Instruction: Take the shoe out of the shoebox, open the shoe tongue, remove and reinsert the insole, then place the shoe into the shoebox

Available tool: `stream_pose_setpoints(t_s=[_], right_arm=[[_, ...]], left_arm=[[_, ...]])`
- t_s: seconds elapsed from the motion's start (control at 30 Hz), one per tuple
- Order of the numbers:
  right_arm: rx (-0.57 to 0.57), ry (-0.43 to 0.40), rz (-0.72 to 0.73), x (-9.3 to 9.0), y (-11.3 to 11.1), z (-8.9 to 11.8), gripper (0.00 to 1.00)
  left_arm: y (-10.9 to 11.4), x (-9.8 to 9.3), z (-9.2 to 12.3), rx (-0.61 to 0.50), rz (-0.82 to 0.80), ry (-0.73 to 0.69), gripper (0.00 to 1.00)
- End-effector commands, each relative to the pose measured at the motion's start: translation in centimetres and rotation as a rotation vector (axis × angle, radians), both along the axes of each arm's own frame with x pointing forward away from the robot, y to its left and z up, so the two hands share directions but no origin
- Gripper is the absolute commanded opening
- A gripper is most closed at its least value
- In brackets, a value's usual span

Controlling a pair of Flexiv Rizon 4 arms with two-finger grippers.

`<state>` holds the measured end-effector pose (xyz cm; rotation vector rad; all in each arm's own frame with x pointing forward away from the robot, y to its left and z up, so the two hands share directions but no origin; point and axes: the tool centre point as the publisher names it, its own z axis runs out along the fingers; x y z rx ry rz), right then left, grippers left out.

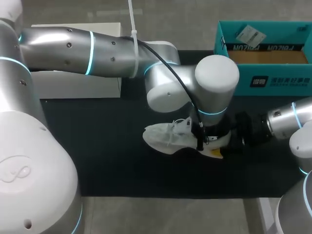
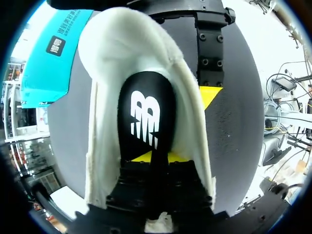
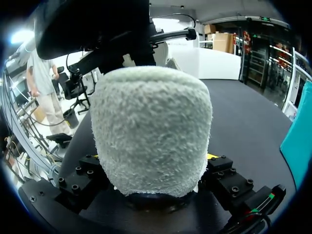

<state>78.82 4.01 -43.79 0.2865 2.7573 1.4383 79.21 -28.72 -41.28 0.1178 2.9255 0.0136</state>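
Left gripper (image 2: 158,157): your jaws seem pinched on the insole (image 2: 146,112), inside the shoe (image 1: 168,136).
Right gripper (image 3: 153,163): clamped on the shoe's heel.

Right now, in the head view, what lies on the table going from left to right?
white block → shoe → shoebox. The left arm and right arm overlap these spans, so I leave them out.
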Motion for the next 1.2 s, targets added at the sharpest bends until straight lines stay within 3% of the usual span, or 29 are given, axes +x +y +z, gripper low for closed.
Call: stream_pose_setpoints(t_s=[0.03,0.53,0.8,1.2], right_arm=[[-0.002,0.002,0.001,-0.3,0.5,-0.6,0.0],[-0.002,0.002,0.001,-0.3,0.5,-0.6,0.0],[-0.002,0.002,0.001,-0.3,0.5,-0.6,0.0],[-0.002,0.002,0.001,-0.3,0.5,-0.6,0.0]], left_arm=[[0.0,2.0,-4.3,-0.023,0.015,0.009,0.0],[1.2,1.6,2.4,-0.145,0.135,0.092,0.0],[2.0,1.1,4.0,-0.179,0.17,0.139,0.0],[2.4,1.0,6.8,-0.319,0.209,0.378,0.0]])
